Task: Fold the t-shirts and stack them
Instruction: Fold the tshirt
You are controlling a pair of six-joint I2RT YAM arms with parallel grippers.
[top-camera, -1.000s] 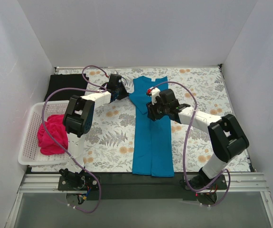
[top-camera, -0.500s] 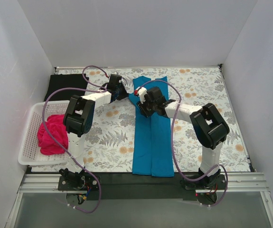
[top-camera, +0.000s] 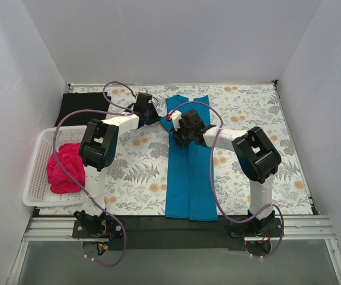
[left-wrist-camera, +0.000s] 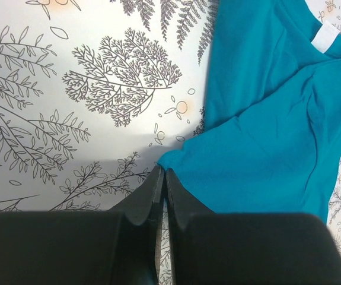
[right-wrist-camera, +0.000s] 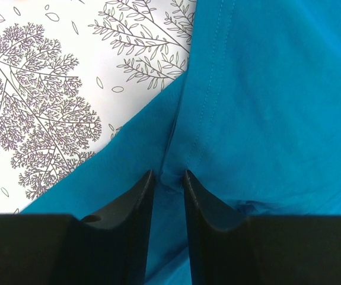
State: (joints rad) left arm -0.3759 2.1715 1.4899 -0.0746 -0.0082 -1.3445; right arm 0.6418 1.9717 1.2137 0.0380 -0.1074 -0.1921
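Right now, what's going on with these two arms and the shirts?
Both arms are working the teal shirt, which lies in a long strip on the floral table cover. The left pincer is shut at its sleeve corner; the right pincer is still part open at a fold. The pink shirt is in the basket, the black shirt behind it.

Bright even overhead light, soft shadows; wrist views blurred at near edge.

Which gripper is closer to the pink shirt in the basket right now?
Left. The left gripper is over the teal shirt's upper left corner, on the side of the pink shirt; the right gripper sits farther right, on the teal shirt.
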